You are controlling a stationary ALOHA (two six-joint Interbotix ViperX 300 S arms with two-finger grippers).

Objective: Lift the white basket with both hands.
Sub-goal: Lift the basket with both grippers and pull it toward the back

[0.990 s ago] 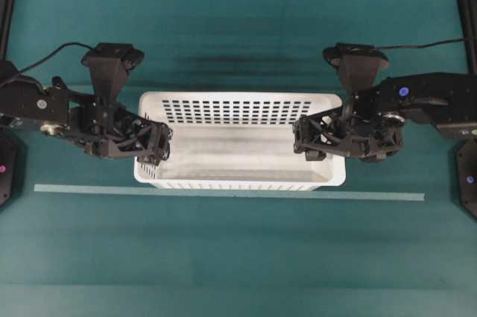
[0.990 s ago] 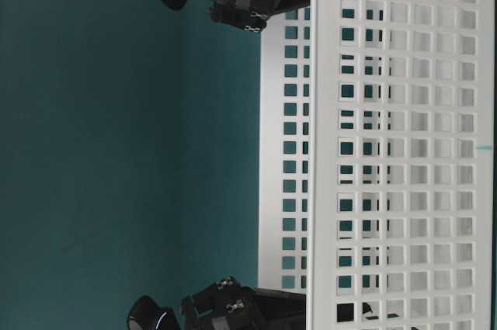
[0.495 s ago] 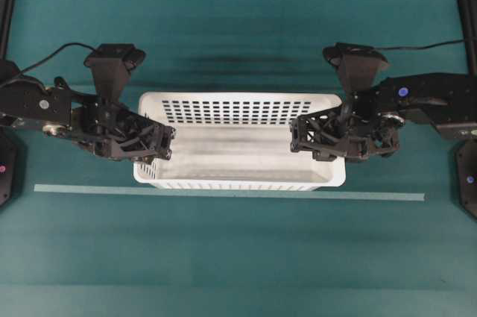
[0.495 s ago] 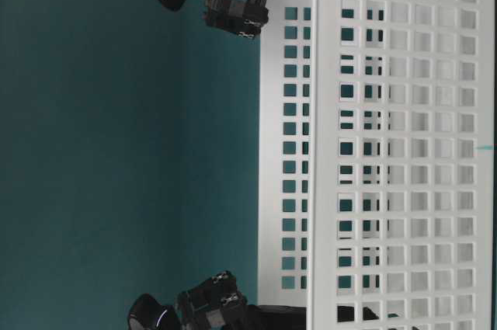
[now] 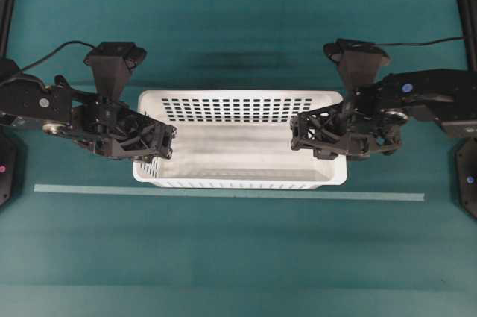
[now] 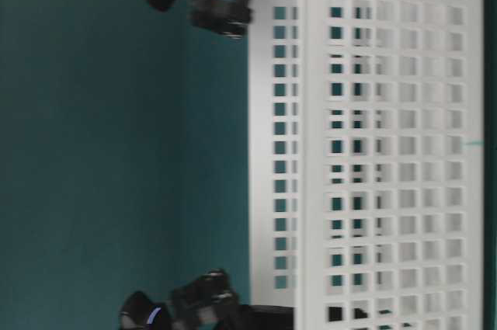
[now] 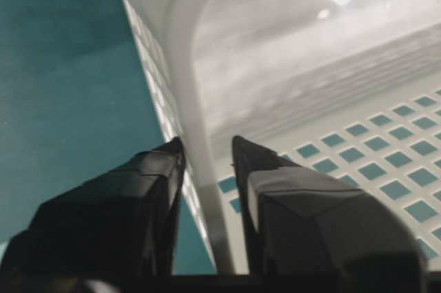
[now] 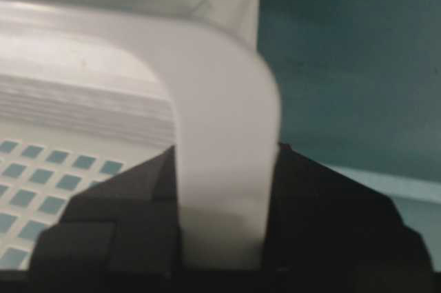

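The white basket point(image 5: 238, 145) is held between my two grippers over the teal table. My left gripper point(image 5: 162, 142) is shut on the rim of its left short wall, one finger outside and one inside. In the left wrist view the fingers point(image 7: 141, 189) straddle the rolled rim point(image 7: 186, 100). My right gripper point(image 5: 304, 138) is shut on the right short wall. In the right wrist view the rim point(image 8: 220, 169) fills the gap between both black fingers point(image 8: 324, 203). The table-level view, turned sideways, shows the slotted wall point(image 6: 373, 151) with a gripper at each end.
A pale tape line point(image 5: 223, 192) runs across the table just in front of the basket. Black frame posts point(image 5: 466, 4) and arm bases point(image 5: 468, 179) stand at the side edges. Open teal table lies in front of and behind the basket.
The basket has shifted a little with both grippers on it. In the sideways table-level view it has moved left, away from the table. Both grippers have kept their hold.
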